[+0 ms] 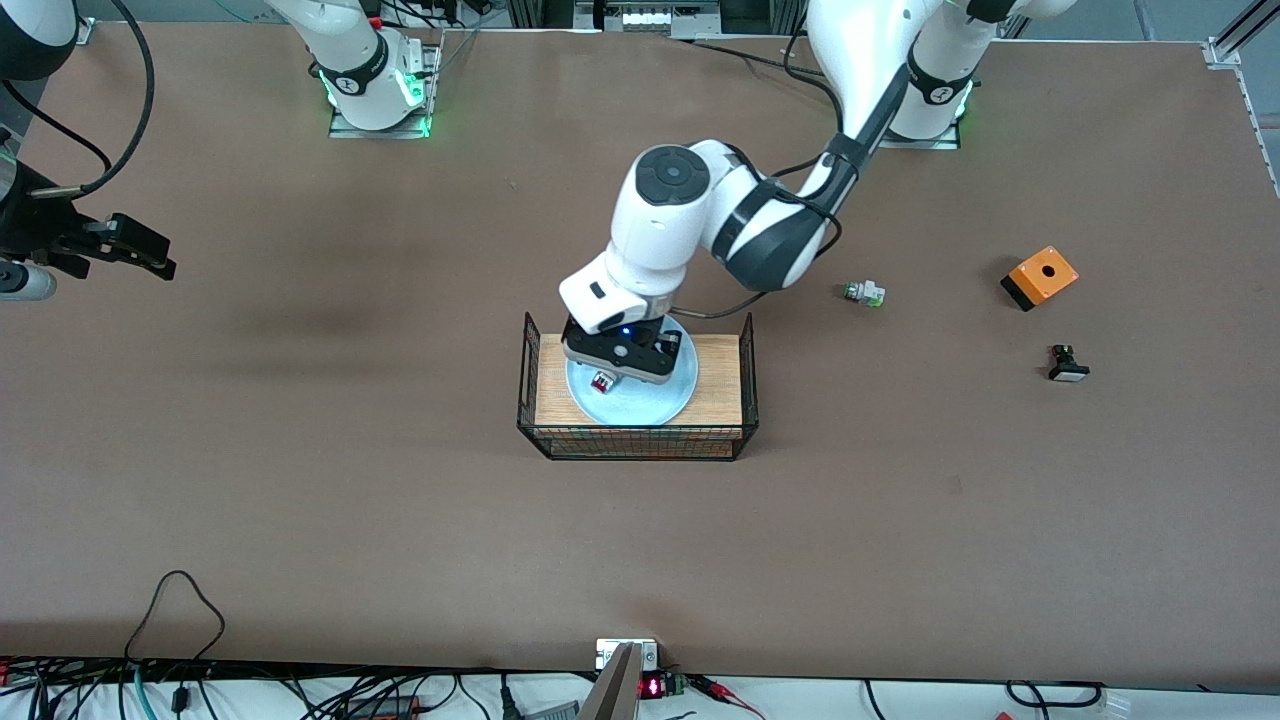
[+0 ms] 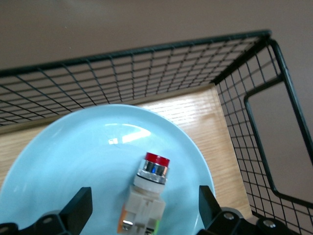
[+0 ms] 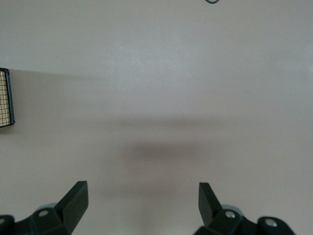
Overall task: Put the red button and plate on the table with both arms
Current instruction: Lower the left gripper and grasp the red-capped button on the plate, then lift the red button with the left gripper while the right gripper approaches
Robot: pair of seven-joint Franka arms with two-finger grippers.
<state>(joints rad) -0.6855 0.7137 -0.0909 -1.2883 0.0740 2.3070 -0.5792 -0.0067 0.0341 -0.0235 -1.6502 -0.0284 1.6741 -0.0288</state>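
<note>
The red button (image 2: 145, 200), beige body with a red cap, lies on its side on the light blue plate (image 2: 63, 161). The plate rests on the wood floor of the black wire tray (image 1: 530, 385) at the middle of the brown table (image 1: 300, 500). My left gripper (image 2: 144, 208) is open, low over the plate, its fingers on either side of the button and apart from it. In the front view the button (image 1: 602, 381) shows under my left gripper (image 1: 618, 372), on the plate (image 1: 650, 400). My right gripper (image 3: 143, 198) is open and empty, waiting above bare table at the right arm's end (image 1: 135, 250).
A green-tipped white switch (image 1: 864, 293), an orange box (image 1: 1040, 277) and a black switch with a white cap (image 1: 1067, 365) lie on the table toward the left arm's end. The tray's wire walls (image 2: 254, 112) rise around the plate.
</note>
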